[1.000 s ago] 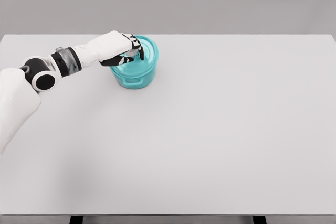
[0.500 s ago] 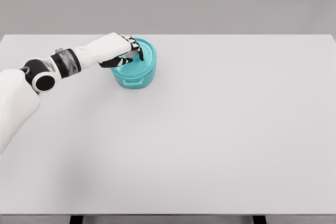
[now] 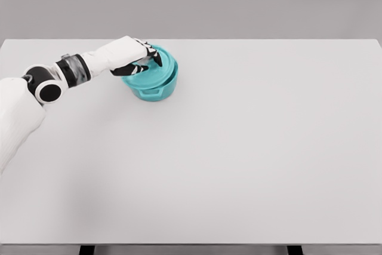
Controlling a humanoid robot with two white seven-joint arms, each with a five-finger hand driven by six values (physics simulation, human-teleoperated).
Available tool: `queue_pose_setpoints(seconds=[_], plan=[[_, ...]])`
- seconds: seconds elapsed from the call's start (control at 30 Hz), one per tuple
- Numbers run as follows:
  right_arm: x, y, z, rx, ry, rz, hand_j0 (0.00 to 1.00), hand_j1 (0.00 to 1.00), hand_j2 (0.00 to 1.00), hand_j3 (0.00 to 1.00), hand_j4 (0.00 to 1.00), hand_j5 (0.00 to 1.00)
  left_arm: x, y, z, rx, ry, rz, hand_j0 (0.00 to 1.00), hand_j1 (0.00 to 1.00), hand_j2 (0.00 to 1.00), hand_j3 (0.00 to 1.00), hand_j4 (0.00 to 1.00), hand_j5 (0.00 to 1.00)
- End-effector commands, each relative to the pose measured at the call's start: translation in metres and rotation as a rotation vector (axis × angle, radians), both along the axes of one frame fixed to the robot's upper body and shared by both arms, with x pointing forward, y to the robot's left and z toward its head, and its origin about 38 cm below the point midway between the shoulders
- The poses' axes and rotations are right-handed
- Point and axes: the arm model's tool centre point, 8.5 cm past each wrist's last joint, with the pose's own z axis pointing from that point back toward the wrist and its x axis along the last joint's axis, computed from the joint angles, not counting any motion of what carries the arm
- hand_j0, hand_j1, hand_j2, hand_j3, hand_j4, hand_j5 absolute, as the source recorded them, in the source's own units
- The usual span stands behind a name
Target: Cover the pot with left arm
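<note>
Head view: left hand [image 3: 136,56] clamped on lid [image 3: 156,67] over pot [image 3: 153,85], left of centre toward back of table [image 3: 250,147].

Compared with a second before, lid carried slightly leftward and now tilted, left edge dipping below the pot's rim line while the right edge rode higher; pot itself stayed in place. Fingers [image 3: 156,55] curled around the lid's top, apparently gripping its knob, though knob hidden beneath the hand. Lid touching pot but judged not yet seated flat, so covering nearly done rather than finished. Levelling and a release probably needed next; risk of shoving pot. Right arm out of sight.
</note>
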Motion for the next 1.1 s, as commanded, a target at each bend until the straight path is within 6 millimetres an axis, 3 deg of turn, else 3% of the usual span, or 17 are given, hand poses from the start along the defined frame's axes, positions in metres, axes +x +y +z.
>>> queue_pose_setpoints(seconds=[0.0, 0.43, 0.63, 1.07], plan=[[0.0000, 0.0001, 0.0000, 0.000, 0.000, 0.000, 1.00, 1.00, 1.00, 1.00, 1.00, 1.00, 0.0004, -0.0027, 0.0000, -0.012, 0.003, -0.001, 0.56, 0.56, 0.56, 0.56, 0.56, 0.56], [0.0000, 0.0001, 0.0000, 0.000, 0.000, 0.000, 1.00, 1.00, 1.00, 1.00, 1.00, 1.00, 0.0018, -0.0043, 0.0002, -0.012, 0.003, 0.000, 0.57, 0.57, 0.57, 0.57, 0.57, 0.57], [0.0000, 0.0001, 0.0000, 0.000, 0.000, 0.000, 1.00, 1.00, 1.00, 1.00, 1.00, 1.00, 0.0017, -0.0046, 0.0005, -0.012, 0.002, -0.001, 0.65, 0.65, 0.65, 0.65, 0.65, 0.65], [0.0000, 0.0001, 0.0000, 0.000, 0.000, 0.000, 1.00, 1.00, 1.00, 1.00, 1.00, 1.00, 0.0016, -0.0042, 0.0010, -0.013, 0.001, -0.001, 0.69, 0.69, 0.69, 0.69, 0.69, 0.69]])
